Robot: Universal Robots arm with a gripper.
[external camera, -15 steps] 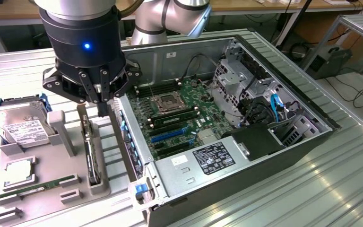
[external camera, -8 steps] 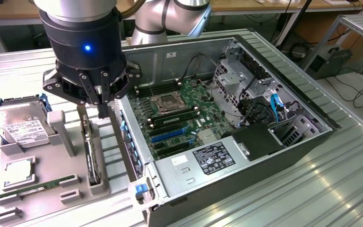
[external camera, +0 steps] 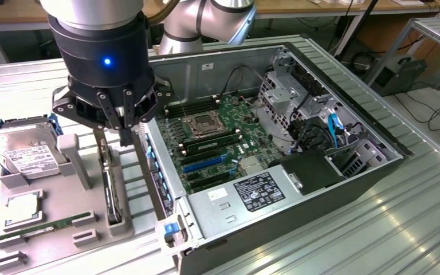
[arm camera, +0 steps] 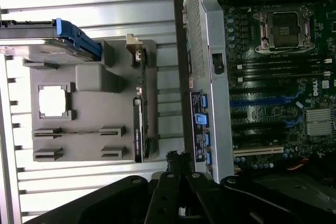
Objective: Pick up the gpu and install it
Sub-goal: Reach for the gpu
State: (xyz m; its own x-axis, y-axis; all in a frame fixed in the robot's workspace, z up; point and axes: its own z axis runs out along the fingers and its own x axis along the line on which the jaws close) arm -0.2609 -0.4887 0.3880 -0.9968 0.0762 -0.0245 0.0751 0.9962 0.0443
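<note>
Claw shut tight, holds nothing, hangs near gpu, not touching. Gpu stands on thin edge in slot at gray tray edge beside computer case. Likely light, stiff, easy to break; best grabbed by bare top edge.

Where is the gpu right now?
The gpu stands on edge in the grey tray, on the exterior view's left, between the hard drive and the open case, close to the gripper.
</note>
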